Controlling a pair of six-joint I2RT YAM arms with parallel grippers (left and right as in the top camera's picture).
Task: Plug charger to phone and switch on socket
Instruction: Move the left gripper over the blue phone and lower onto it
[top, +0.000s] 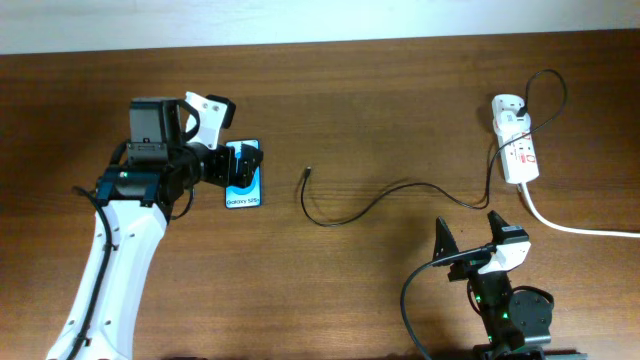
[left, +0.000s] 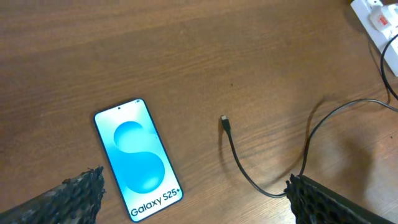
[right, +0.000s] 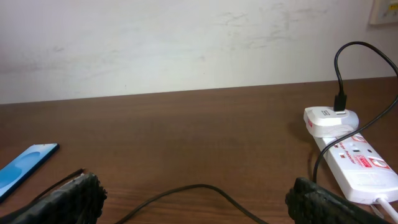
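The phone (top: 246, 188) lies flat on the wooden table, blue screen up, partly under my left gripper (top: 238, 165); it shows fully in the left wrist view (left: 138, 157) and at the left edge of the right wrist view (right: 25, 165). The left gripper (left: 196, 202) is open and hovers above the phone. The charger cable (top: 390, 195) runs from the white socket strip (top: 517, 150) to its loose tip (top: 307, 173), also seen in the left wrist view (left: 224, 121). My right gripper (top: 470, 238) is open and empty near the front edge, the cable (right: 199, 190) lying between its fingers' line of sight.
A thick white cord (top: 580, 228) leaves the socket strip toward the right edge. A white adapter (right: 329, 119) is plugged into the strip's far end (right: 360, 165). A pale wall stands behind the table's far edge.
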